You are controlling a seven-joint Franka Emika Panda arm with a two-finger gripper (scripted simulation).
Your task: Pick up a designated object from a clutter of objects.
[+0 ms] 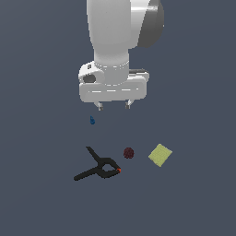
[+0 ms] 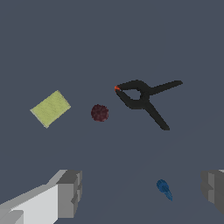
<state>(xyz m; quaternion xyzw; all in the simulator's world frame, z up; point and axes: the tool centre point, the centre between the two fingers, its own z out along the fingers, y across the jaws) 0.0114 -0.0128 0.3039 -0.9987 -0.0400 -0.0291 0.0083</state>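
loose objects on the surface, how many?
4: blue teardrop lump nearest the gripper; black spring clamp; dark red ball beside it; yellow-green block at the exterior view's right. None appear hidden.

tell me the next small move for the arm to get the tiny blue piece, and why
Probably shift the tool sideways toward the exterior view's left, then descend. Its fingers are spread open and hold nothing. In the exterior view the tiny blue teardrop piece sits off to the left of the fingertips; in the wrist view it lies off-centre, nearer one finger. The black spring clamp lies well apart from it.
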